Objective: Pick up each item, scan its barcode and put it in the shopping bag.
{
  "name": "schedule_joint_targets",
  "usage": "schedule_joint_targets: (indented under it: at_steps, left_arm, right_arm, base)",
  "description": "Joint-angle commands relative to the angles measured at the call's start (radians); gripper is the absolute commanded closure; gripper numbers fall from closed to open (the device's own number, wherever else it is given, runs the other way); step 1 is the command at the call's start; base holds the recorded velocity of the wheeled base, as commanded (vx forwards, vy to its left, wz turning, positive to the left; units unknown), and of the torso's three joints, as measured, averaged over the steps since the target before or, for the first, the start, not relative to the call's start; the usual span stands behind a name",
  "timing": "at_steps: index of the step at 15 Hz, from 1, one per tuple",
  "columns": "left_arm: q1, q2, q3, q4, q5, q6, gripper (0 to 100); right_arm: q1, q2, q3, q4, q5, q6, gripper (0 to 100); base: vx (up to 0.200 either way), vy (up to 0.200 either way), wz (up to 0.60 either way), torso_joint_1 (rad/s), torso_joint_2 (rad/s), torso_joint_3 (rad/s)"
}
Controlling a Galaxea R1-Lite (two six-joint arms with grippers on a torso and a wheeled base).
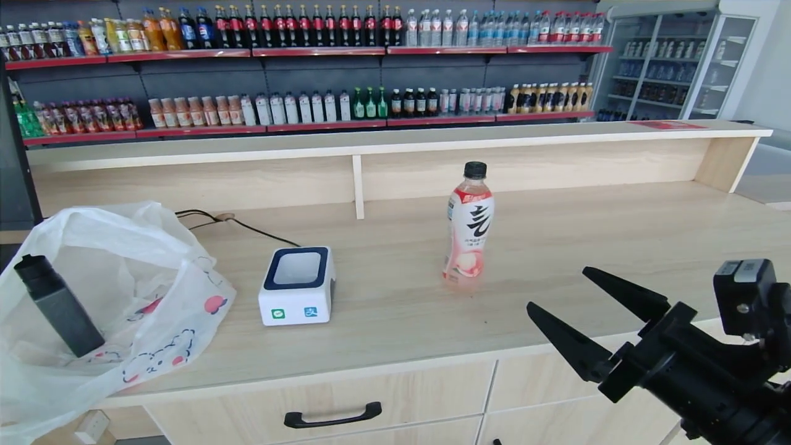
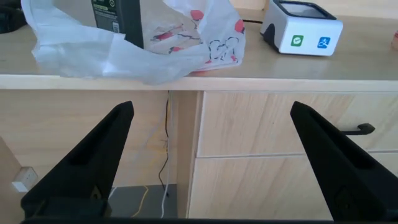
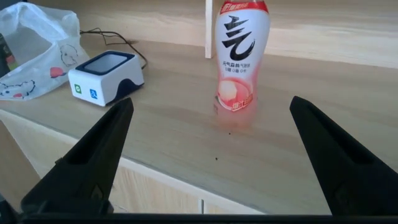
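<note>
A pink drink bottle (image 1: 468, 225) with a black cap stands upright on the wooden counter, right of centre; it also shows in the right wrist view (image 3: 241, 59). My right gripper (image 1: 587, 309) is open near the counter's front right edge, short of the bottle, nothing between its fingers (image 3: 96, 155). The white barcode scanner (image 1: 298, 293) with a blue-rimmed window sits left of the bottle. A white plastic shopping bag (image 1: 123, 272) lies at the counter's left end with a dark grey bottle (image 1: 57, 304) inside. My left gripper (image 2: 211, 162) is open below the counter's edge, in front of the cabinet.
A black cable (image 1: 241, 225) runs from the scanner toward the back wall. A raised wooden ledge (image 1: 395, 145) with a divider (image 1: 357, 185) backs the counter. Drawers with a black handle (image 1: 332, 417) are beneath. Shelves of bottles (image 1: 309, 62) stand behind.
</note>
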Motion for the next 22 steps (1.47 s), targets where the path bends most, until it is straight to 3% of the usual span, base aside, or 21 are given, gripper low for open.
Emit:
schedule_joint_targets:
  at_steps: [1, 5, 9, 13, 22]
  left_arm:
    - [0.001, 0.000, 0.000, 0.000, -0.001, -0.002, 0]
    - [0.001, 0.000, 0.000, 0.000, 0.001, -0.002, 0]
    - [0.001, 0.000, 0.000, 0.000, 0.001, -0.002, 0]
    - [0.001, 0.000, 0.000, 0.000, 0.001, -0.002, 0]
    - [0.001, 0.000, 0.000, 0.000, 0.001, -0.003, 0]
  right_arm:
    - [0.001, 0.028, -0.016, -0.002, 0.000, 0.000, 0]
    - [-0.001, 0.045, -0.026, -0.002, 0.000, 0.000, 0]
    - [-0.062, 0.081, -0.053, -0.002, 0.000, 0.001, 0]
    - [-0.124, 0.189, -0.176, -0.002, 0.000, 0.000, 0]
    - [-0.121, 0.367, -0.317, -0.002, 0.000, -0.053, 0]
  base:
    - [0.000, 0.000, 0.00, 0.000, 0.00, 0.000]
    - [0.000, 0.000, 0.00, 0.000, 0.00, 0.000]
    - [0.000, 0.000, 0.00, 0.000, 0.00, 0.000]
    - [0.000, 0.000, 0.00, 0.000, 0.00, 0.000]
    - [0.000, 0.000, 0.00, 0.000, 0.00, 0.000]
